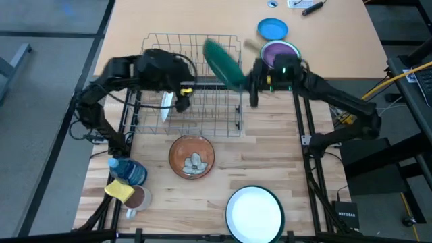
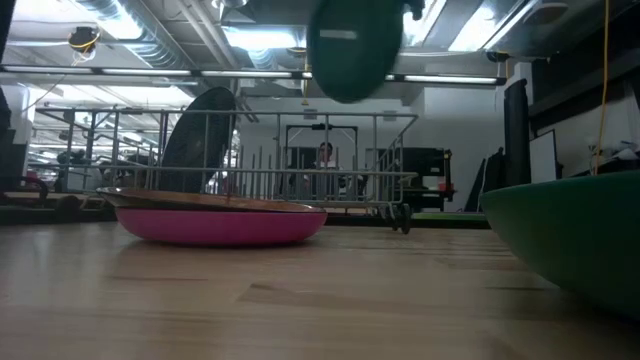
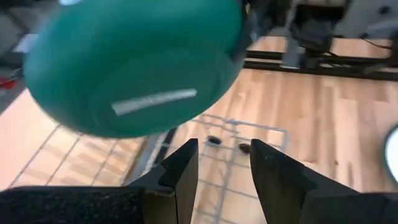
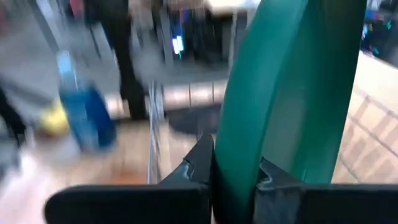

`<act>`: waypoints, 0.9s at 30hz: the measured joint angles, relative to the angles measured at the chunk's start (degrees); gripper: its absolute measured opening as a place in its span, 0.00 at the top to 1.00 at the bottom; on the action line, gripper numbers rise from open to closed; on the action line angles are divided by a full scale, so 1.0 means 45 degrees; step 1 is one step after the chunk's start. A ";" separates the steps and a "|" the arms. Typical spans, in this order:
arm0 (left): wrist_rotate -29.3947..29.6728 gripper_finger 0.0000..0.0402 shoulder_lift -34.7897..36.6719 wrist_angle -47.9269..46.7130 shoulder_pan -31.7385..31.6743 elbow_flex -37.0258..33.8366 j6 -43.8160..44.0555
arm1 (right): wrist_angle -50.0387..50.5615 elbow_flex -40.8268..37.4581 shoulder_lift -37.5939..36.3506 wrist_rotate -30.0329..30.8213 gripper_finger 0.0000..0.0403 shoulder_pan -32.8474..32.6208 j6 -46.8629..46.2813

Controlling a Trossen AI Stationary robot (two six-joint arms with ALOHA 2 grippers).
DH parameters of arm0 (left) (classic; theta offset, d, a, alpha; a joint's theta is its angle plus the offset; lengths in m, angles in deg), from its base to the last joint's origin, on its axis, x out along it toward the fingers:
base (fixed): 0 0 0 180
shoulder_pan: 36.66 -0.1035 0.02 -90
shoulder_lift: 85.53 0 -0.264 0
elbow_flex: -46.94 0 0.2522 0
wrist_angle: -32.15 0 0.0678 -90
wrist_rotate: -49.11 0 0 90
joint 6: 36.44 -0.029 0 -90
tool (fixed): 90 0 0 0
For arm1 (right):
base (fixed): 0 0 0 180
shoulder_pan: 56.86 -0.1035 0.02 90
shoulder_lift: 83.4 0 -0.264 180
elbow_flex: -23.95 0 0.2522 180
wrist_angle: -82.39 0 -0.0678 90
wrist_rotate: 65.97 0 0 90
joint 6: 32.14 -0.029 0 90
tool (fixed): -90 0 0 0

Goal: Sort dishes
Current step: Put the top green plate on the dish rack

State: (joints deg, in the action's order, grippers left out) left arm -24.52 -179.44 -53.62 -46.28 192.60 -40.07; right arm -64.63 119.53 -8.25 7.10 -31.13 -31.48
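Right gripper (image 4: 235, 180) clamped on rim of green bowl (image 1: 223, 62), held tilted in the air over the wire dish rack (image 1: 192, 84); left gripper (image 3: 224, 165) over rack's left part, fingers narrowly apart, holding nothing; brown plate (image 1: 192, 156) and white green-rimmed plate (image 1: 254, 212) on table (image 1: 270, 145).

Both my arms are raised mid-table, grippers facing each other.

My right gripper (image 1: 248, 82) reaches in from the right, fingers (image 4: 198, 163) clamped on what it carries. My left gripper (image 1: 181, 100) hovers left of it, fingers (image 3: 180, 169) parted and empty.
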 joint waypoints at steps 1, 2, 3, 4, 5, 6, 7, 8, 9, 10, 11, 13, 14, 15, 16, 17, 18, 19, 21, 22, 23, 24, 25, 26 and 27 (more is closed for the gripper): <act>0.0275 0.67 0.0128 -0.0078 0.0000 0.0000 0.0096 | -0.1009 0.0000 0.0240 -0.0697 0.94 0.0589 -0.0577; 0.0517 0.67 0.0255 -0.0135 0.0000 0.0000 0.0204 | -0.2106 0.0000 0.0535 -0.1405 0.94 0.1114 -0.1273; 0.0772 0.67 0.0329 -0.0238 0.0005 0.0000 0.0319 | -0.3206 0.0000 0.0838 -0.2178 0.94 0.1598 -0.2078; 0.0989 0.67 0.0409 -0.0312 0.0005 0.0000 0.0376 | -0.4283 0.0000 0.1204 -0.2854 0.94 0.2068 -0.2925; 0.1200 0.67 0.0455 -0.0321 0.0005 0.0000 0.0390 | -0.5561 0.0000 0.1605 -0.3383 0.94 0.2464 -0.3828; 0.1408 0.67 0.0485 -0.0338 0.0005 0.0000 0.0379 | -0.6785 0.0000 0.2034 -0.3756 0.94 0.2784 -0.4716; 0.1626 0.67 0.0506 -0.0402 0.0005 0.0000 0.0286 | -0.8062 0.0005 0.2518 -0.4036 0.94 0.3038 -0.5538; 0.1833 0.67 0.0511 -0.0454 0.0005 0.0000 0.0147 | -0.9338 0.0005 0.2999 -0.4217 0.94 0.3264 -0.6334; 0.2048 0.67 0.0511 -0.0508 0.0005 0.0000 0.0044 | -1.0449 0.0005 0.3486 -0.4315 0.94 0.3482 -0.7170; 0.2222 0.67 0.0511 -0.0563 0.0002 0.0000 -0.0003 | -1.1647 0.0014 0.4048 -0.4375 0.94 0.3693 -0.7994; 0.2363 0.67 0.0511 -0.0559 -0.0017 0.0000 -0.0029 | -1.2632 0.0130 0.4603 -0.4402 0.94 0.3850 -0.8797; 0.2418 0.67 0.0511 -0.0554 -0.0063 0.0000 0.0007 | -1.3737 0.0620 0.5754 -0.4395 0.94 0.4124 -1.0207; 0.2432 0.67 0.0511 -0.0549 -0.0063 0.0000 0.0131 | -1.4011 0.0983 0.6321 -0.4363 0.94 0.4176 -1.0821; 0.2442 0.67 0.0511 -0.0550 -0.0063 0.0000 0.0299 | -1.4140 0.1389 0.6882 -0.4292 0.94 0.4239 -1.1337; 0.2452 0.67 0.0511 -0.0549 -0.0063 0.0000 0.0458 | -1.4169 0.1873 0.7445 -0.4098 0.94 0.4242 -1.1763; 0.2452 0.67 0.0511 -0.0549 -0.0063 0.0000 0.0679 | -1.4174 0.2375 0.7980 -0.3859 0.94 0.4241 -1.2238; 0.2452 0.67 0.0511 -0.0549 -0.0063 0.0000 0.0869 | -1.4215 0.2938 0.8503 -0.3648 0.94 0.4200 -1.2798; 0.2452 0.67 0.0511 -0.0549 -0.0063 0.0000 0.1124 | -1.4218 0.3541 0.9041 -0.3484 0.94 0.4118 -1.3404; 0.2452 0.67 0.0511 -0.0566 -0.0063 0.0000 0.1689 | -1.4229 0.4875 1.0042 -0.3299 0.94 0.4003 -1.4530; 0.2452 0.67 0.0511 -0.0562 -0.0063 0.0000 0.2034 | -1.4216 0.5593 1.0497 -0.3078 0.94 0.3913 -1.5000; 0.2455 0.67 0.0511 -0.0560 -0.0063 0.0000 0.2434 | -1.4223 0.6296 1.0938 -0.2829 0.94 0.3833 -1.5407; 0.2452 0.67 0.0511 -0.0575 -0.0056 0.0000 0.2824 | -1.4219 0.7007 1.1349 -0.2527 0.94 0.3743 -1.5760; 0.2456 0.67 0.0511 -0.0588 -0.0039 0.0000 0.3200 | -1.4154 0.7691 1.1696 -0.2188 0.94 0.3662 -1.5986; 0.2458 0.67 0.0511 -0.0621 -0.0024 0.0000 0.3580 | -1.3862 0.8363 1.2033 -0.1773 0.94 0.3570 -1.6092; 0.2460 0.67 0.0511 -0.0649 -0.0024 0.0000 0.3972 | -1.3476 0.8973 1.2283 -0.1358 0.94 0.3483 -1.6087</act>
State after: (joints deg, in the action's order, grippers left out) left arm -13.45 -177.14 -56.54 -46.39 192.60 -22.19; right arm -125.27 159.91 47.02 0.98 -15.46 -103.87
